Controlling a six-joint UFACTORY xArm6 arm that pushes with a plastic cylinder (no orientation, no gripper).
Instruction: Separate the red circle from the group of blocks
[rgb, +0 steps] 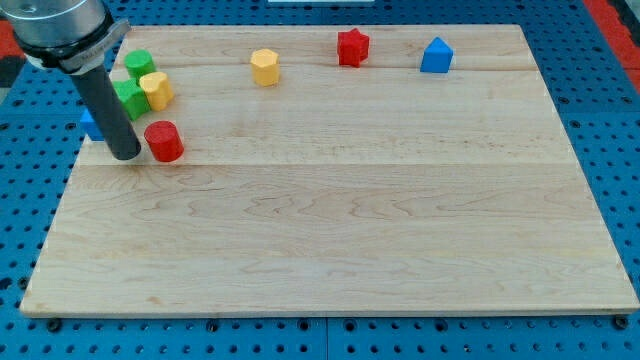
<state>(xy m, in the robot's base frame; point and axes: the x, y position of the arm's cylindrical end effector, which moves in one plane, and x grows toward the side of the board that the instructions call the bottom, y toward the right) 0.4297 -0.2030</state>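
Observation:
The red circle (163, 140) lies at the view's left on the wooden board, just below and right of a cluster of blocks. My tip (126, 155) rests on the board directly left of the red circle, almost touching it. The cluster holds a green circle (138, 64), a green block (128, 96), a yellow block (157, 90) and a blue block (90, 124) partly hidden behind the rod. A small gap separates the red circle from the yellow block above it.
A yellow hexagon-like block (264, 66), a red star (352, 47) and a blue house-shaped block (436, 56) stand along the view's top. The board's left edge (62, 195) is near my tip. Blue pegboard surrounds the board.

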